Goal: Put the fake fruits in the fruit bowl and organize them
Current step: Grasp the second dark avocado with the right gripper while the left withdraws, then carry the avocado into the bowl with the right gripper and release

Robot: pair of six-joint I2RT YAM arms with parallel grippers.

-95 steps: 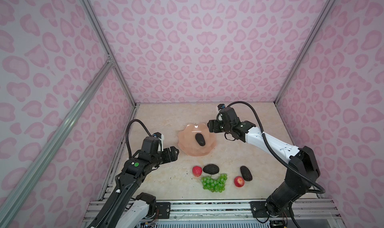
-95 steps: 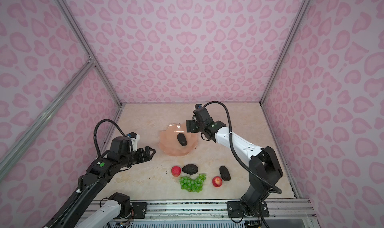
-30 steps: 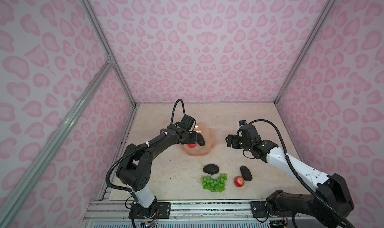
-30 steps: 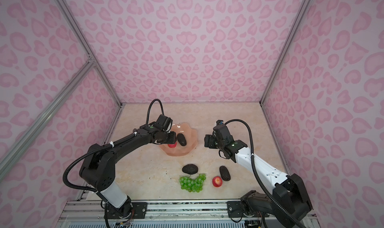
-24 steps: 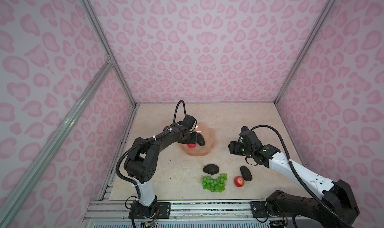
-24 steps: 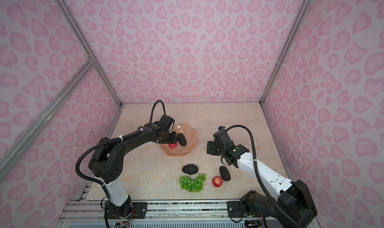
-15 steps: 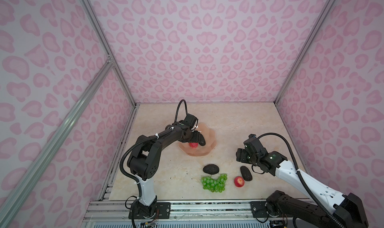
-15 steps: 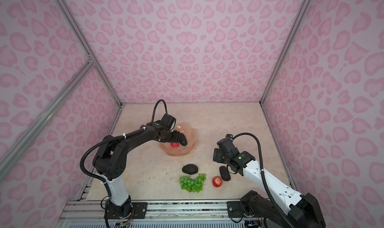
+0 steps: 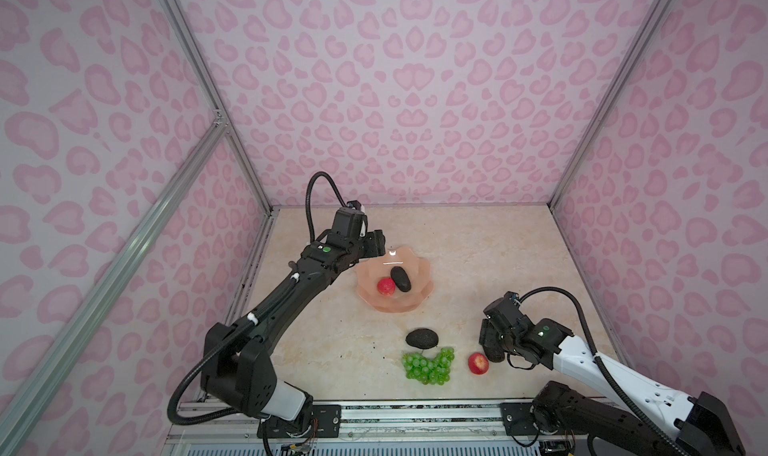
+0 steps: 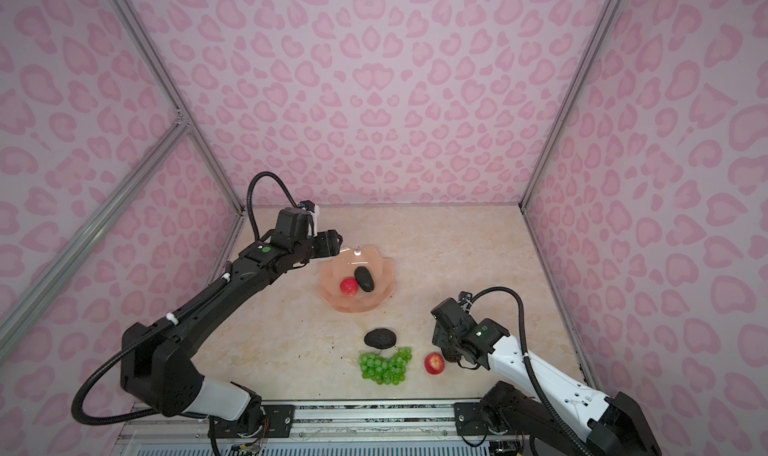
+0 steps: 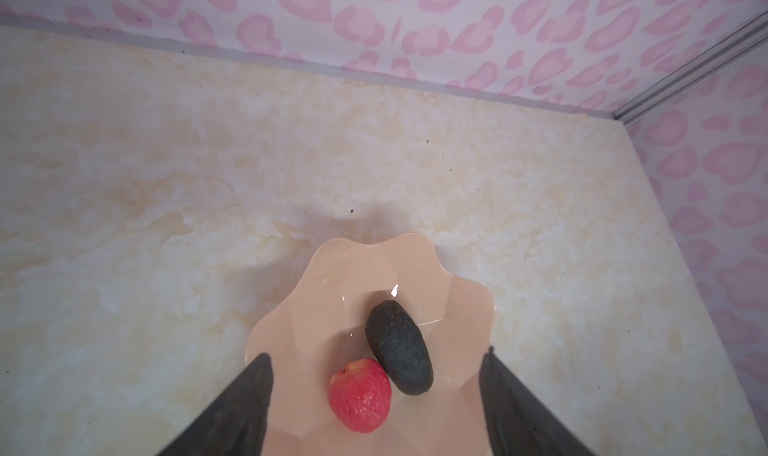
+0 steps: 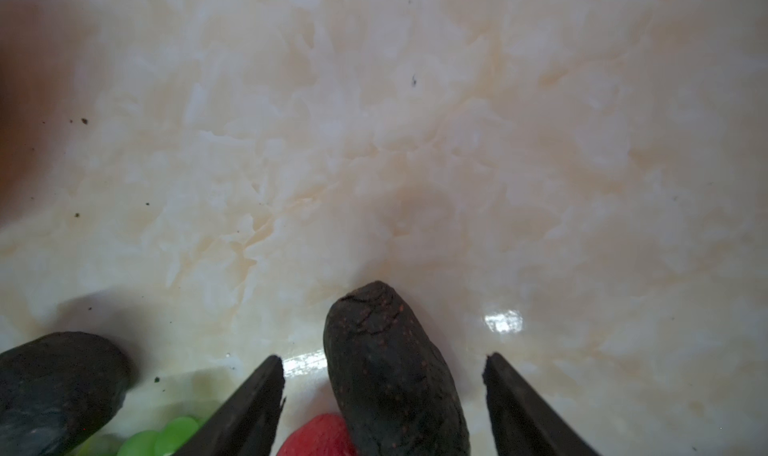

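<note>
Fruit bowl [image 9: 395,302] is sitting mid-table [image 9: 478,246], holding a red apple [image 9: 386,286] touching an avocado [image 9: 400,278]; left fingers [image 11: 245,404] are hovering above it, spread and empty. Right fingers [image 12: 253,412] are straddling a second avocado [image 12: 395,371], gaps showing either side. Another apple [image 9: 478,363], green grapes [image 9: 428,364] and a third avocado [image 9: 422,338] are lying nearby.

The scalloped peach-pink fruit bowl [image 9: 415,302] holds a red apple [image 9: 386,286] touching a dark avocado [image 9: 401,278]; outside lie a second avocado [image 9: 422,338], green grapes [image 9: 428,364], another apple [image 9: 478,363] — and a third avocado [image 12: 390,371].
</note>
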